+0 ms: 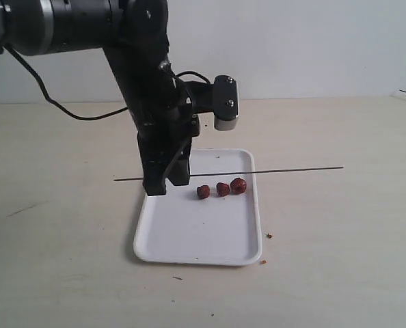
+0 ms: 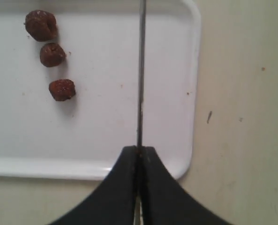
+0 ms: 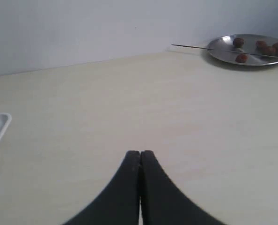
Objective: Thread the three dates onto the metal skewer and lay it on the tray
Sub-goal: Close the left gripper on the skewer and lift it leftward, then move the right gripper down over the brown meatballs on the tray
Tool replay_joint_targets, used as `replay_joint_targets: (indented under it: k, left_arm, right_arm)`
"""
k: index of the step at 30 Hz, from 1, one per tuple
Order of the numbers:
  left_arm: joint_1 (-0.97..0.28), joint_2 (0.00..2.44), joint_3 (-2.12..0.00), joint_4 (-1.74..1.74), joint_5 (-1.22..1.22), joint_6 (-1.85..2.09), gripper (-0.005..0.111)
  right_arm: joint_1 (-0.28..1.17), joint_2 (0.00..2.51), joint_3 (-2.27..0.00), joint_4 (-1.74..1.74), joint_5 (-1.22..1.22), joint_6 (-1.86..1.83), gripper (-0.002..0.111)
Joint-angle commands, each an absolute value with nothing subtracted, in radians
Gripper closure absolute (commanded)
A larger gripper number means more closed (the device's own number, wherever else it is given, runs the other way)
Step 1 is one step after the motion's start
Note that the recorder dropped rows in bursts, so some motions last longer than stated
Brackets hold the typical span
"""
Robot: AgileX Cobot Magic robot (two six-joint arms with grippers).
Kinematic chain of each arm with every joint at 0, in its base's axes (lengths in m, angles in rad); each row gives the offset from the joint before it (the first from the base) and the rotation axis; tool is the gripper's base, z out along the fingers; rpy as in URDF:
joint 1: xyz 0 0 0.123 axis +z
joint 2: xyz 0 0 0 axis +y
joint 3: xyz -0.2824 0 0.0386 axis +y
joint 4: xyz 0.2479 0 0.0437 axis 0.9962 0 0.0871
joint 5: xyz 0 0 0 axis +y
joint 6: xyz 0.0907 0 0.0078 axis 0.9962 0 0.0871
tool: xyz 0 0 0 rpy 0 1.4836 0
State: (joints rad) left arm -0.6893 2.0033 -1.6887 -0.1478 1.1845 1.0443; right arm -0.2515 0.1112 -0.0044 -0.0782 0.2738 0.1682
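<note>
The skewer (image 1: 258, 170) runs level, left to right, over the far half of the tray (image 1: 196, 239). The left gripper (image 2: 139, 151) has its jaws pinching the skewer near its left end. The three dates (image 1: 221, 188) sit in a row on the tray, unthreaded, just beside the rod. The right gripper (image 3: 140, 157), jaws pressed together, hangs over the table (image 3: 83, 103), well apart from a metal plate (image 3: 216, 50).

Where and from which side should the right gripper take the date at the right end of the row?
Across the round middle of that date, from straight above, since it lies loose on the flat tray. Close the jaws across the row, not along it: the middle date sits close beside it. The right gripper is shut, so open it first.
</note>
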Motion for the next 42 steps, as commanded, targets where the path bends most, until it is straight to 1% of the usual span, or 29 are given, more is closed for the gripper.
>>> replay_joint_targets:
  k: [1,4,8,11,14,18,22,25,27,30,32,35,38,42]
  left_arm:
    - [-0.694,1.919,-1.643,-0.159,1.221,1.034,0.107]
    - [-0.687,1.841,-1.571,-0.22,1.217,1.046,0.107]
    - [-0.676,1.725,-1.434,-0.269,1.101,1.077,0.107]
    - [-0.642,1.657,-1.327,-0.266,1.028,1.058,0.107]
    - [-0.582,1.619,-1.243,-0.246,0.998,1.003,0.107]
    - [-0.464,1.608,-1.163,-0.249,0.991,0.982,0.107]
    - [-0.349,1.608,-1.097,-0.269,0.907,0.966,0.107]
    - [-0.289,1.608,-1.066,-0.293,0.814,0.963,0.107]
    - [-0.259,1.608,-1.055,-0.32,0.782,0.963,0.107]
    - [-0.228,1.608,-1.052,-0.349,0.775,0.938,0.107]
    - [-0.218,1.608,-1.052,-0.351,0.77,0.88,0.107]
    - [-0.218,1.608,-1.052,-0.343,0.765,0.792,0.107]
    - [-0.218,1.608,-1.052,-0.343,0.765,0.752,0.107]
    - [-0.218,1.608,-1.052,-0.343,0.768,0.731,0.107]
  right_arm:
    - [-0.256,0.115,0.0,-0.08,0.26,0.169,0.108]
    - [-0.256,0.115,0.0,-0.12,0.24,0.117,0.108]
    - [-0.256,0.115,0.0,-0.123,0.23,0.086,0.108]
    - [-0.256,0.115,0.0,-0.145,0.198,0.051,0.108]
    - [-0.256,0.115,0.0,-0.155,0.087,0.02,0.108]
    - [-0.256,0.115,0.0,-0.062,-0.11,0.161,0.108]
    - [-0.256,0.115,0.0,-0.031,-0.204,0.26,0.108]
    - [-0.256,0.115,0.0,-0.031,-0.265,0.323,0.108]
    - [-0.256,0.115,0.0,-0.031,-0.302,0.469,0.108]
    - [-0.256,0.127,0.0,-0.073,-0.436,0.67,0.108]
    - [-0.256,0.159,-0.048,-0.148,-0.467,0.716,0.108]
    - [-0.256,0.268,-0.185,-0.283,-0.415,0.733,0.108]
    - [-0.256,0.445,-0.357,-0.363,-0.342,0.733,0.108]
    - [-0.256,0.765,-0.579,-0.424,-0.274,0.733,0.108]
